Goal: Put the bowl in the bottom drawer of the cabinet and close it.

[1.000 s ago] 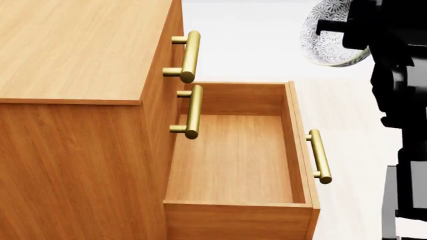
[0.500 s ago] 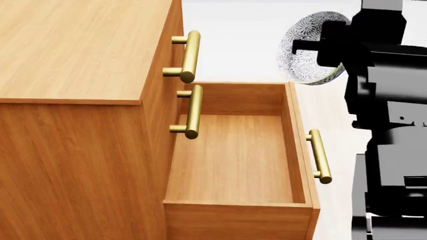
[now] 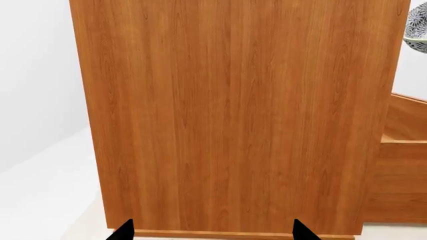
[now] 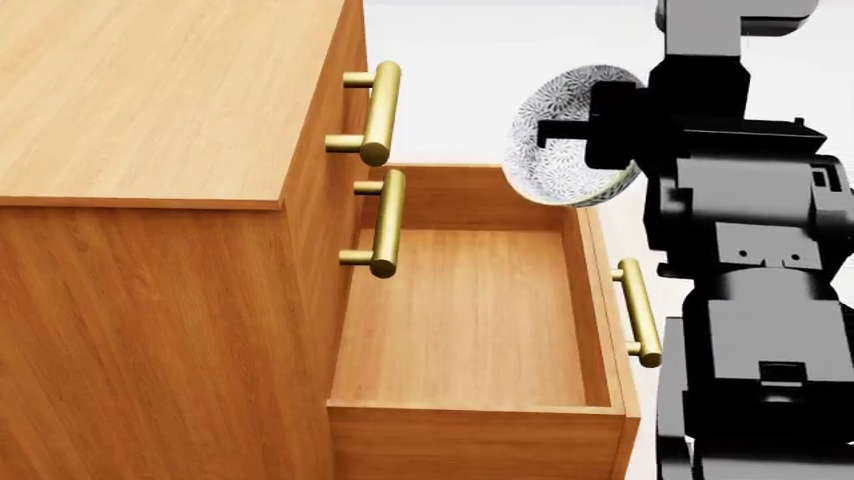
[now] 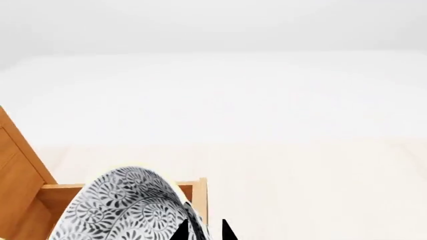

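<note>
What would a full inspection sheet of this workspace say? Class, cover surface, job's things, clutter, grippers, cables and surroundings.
Surface: pale floor, bare where visible.
Job's things: bowl held tilted above the far corner of the open, empty bottom drawer; cabinet with its upper two drawers shut.
Clutter: nothing seen.
Grippers: right gripper shut on the bowl's rim; left gripper open, facing the cabinet's side.
Cables: nothing seen.
Surroundings: plain white backdrop.

Bottom drawer (image 4: 467, 320) open w/ bare floor; middle drawer's handle (image 4: 387, 222) overhangs its inner edge.
</note>
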